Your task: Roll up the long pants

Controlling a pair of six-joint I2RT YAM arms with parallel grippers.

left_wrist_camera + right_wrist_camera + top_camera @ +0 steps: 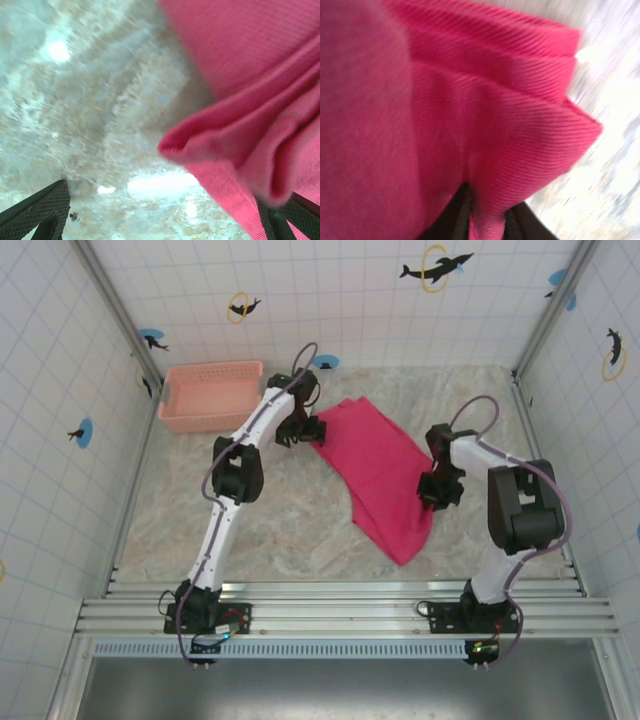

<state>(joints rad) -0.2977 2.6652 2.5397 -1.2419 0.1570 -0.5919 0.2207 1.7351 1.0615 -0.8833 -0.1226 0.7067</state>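
While the long pants (378, 475) run worktop (270, 535) far edge to near edge just right of centre, left claw (297, 430) gapes at far end. Right claw (438, 490) pinches them.

No lettering, labels or numbers are legible; wordless dolphin decals (436, 267) dot the tiled walls (350, 310) across the upper frame.
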